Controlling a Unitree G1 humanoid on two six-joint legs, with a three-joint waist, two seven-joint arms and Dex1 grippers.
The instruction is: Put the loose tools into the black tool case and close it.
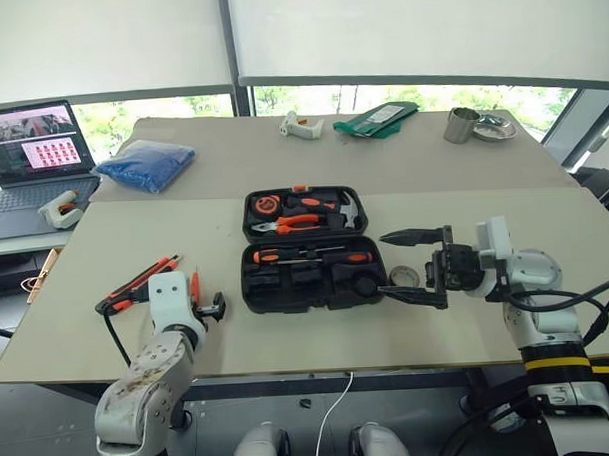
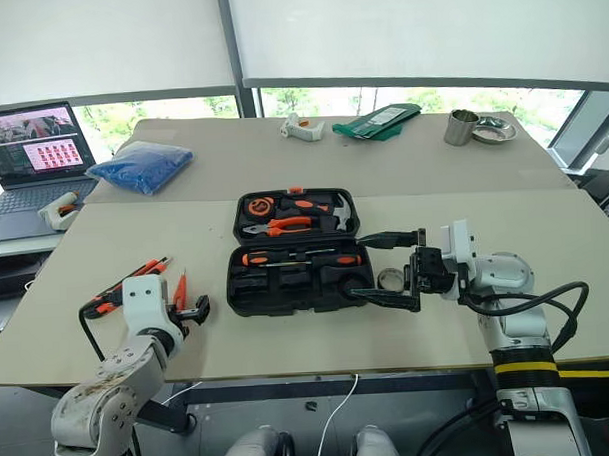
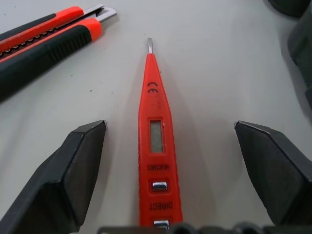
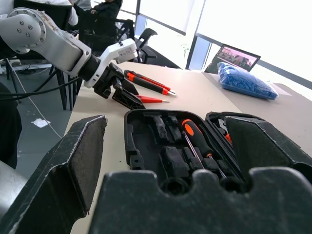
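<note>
Left tool wide open, straddling the tester pen on the counter.
Advice: keep pen centred between fingers, lower, then close squarely.

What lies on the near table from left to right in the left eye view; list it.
Orange-and-black utility knife → small orange tester pen, straddled by the left claw → open black moulded-plastic tool case → small black tape roll → open right claw.

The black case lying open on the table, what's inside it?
The black tool case holds pliers, a tape measure and a hammer in its far half, and two screwdrivers in the near half. Whatever sits deeper in the dark recesses cannot be made out.
</note>
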